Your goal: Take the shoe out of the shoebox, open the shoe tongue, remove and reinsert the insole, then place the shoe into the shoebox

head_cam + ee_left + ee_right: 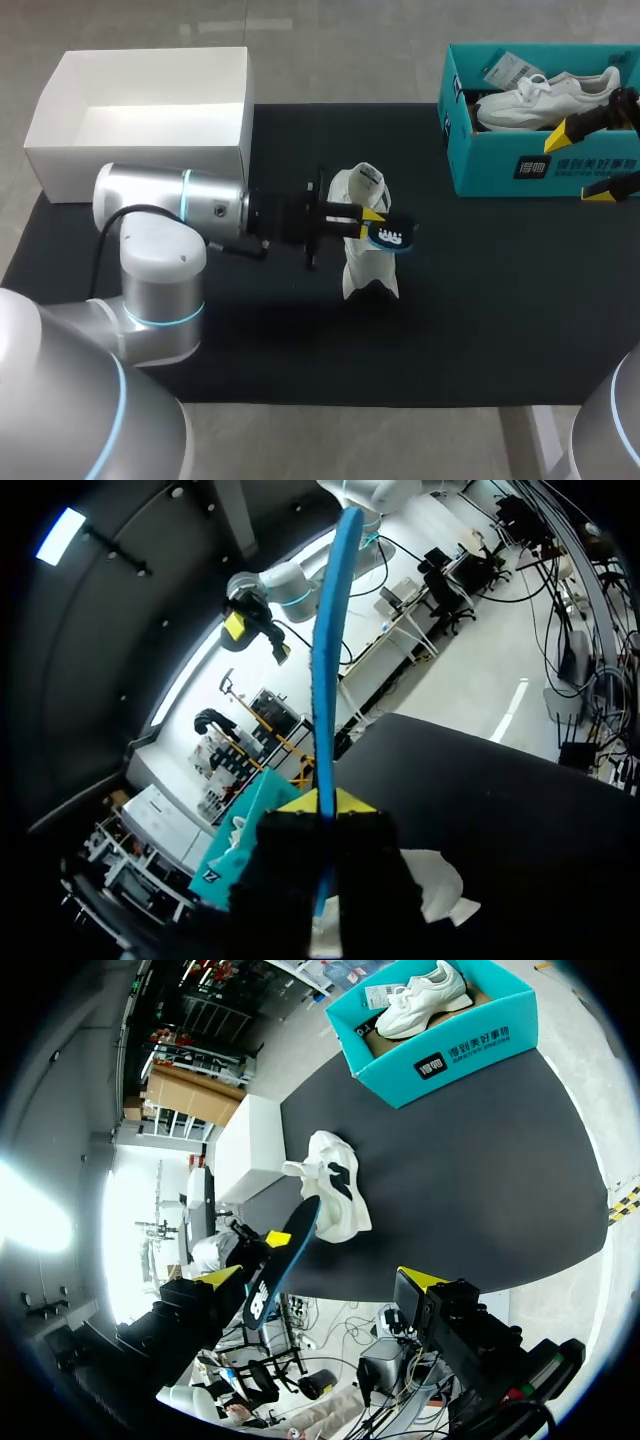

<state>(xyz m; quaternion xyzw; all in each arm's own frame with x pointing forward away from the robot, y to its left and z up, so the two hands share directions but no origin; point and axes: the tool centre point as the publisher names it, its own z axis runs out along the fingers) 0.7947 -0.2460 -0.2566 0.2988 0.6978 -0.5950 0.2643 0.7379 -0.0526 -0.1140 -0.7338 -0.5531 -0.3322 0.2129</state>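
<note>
A white shoe (pixel 358 262) stands on the black mat (pixel 480 300), mid-table. My left gripper (pixel 372 220) hovers over it, shut on a blue insole (pixel 391 238) that sticks out past the yellow tips. In the left wrist view the insole (pixel 326 660) runs edge-on from between the fingers (pixel 300 802), with the shoe (pixel 432 888) below. My right gripper (pixel 582 162) hangs open at the far right, in front of the teal shoebox (pixel 500 175). Its wrist view shows the shoe (pixel 336 1182), the insole (pixel 278 1272) and the gripper's (pixel 320 1278) spread tips holding nothing.
A second white shoe (pixel 545 97) lies inside the teal shoebox at the back right. An open white box (pixel 140 150) stands at the back left, partly off the mat. My left arm's large silver body (pixel 165 240) fills the left front.
</note>
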